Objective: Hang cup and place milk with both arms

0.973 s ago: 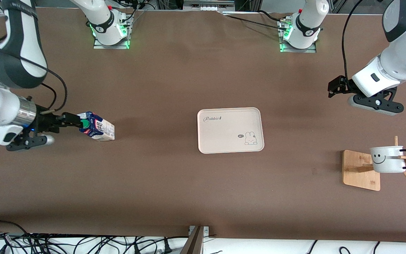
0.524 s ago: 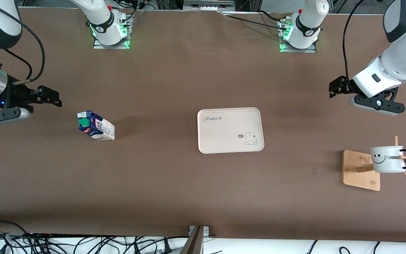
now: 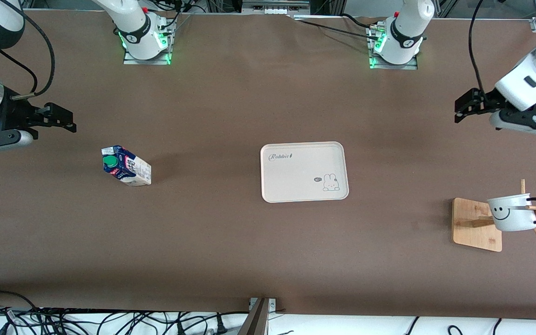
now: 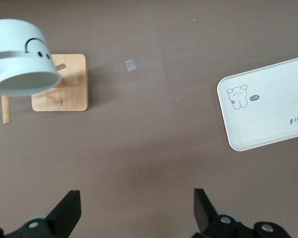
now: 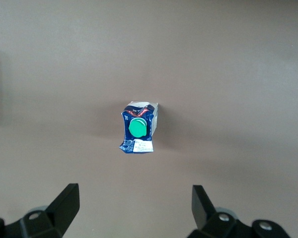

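Note:
The milk [image 3: 126,166] stands on the bare table toward the right arm's end, its green cap facing up; the right wrist view shows the milk [image 5: 138,128] from above. My right gripper [image 3: 65,119] hangs open and empty over the table beside it, apart from it; its own camera shows the right gripper [image 5: 135,204] holding nothing. The cup [image 3: 512,212] hangs by its black handle on a peg of the wooden rack [image 3: 476,224], smiley face showing, and appears again as the cup [image 4: 20,59]. My left gripper [image 3: 464,108] is open over bare table, away from the rack.
A cream tray [image 3: 303,171] with a rabbit drawing lies mid-table, between milk and rack; the tray [image 4: 268,109] also shows in the left wrist view. Both arm bases stand along the table's edge farthest from the front camera. Cables lie past the nearest edge.
My right gripper has drawn back from the milk's top toward the right arm's end, leaving the carton standing. My left gripper has drifted away from the tray toward its own end.

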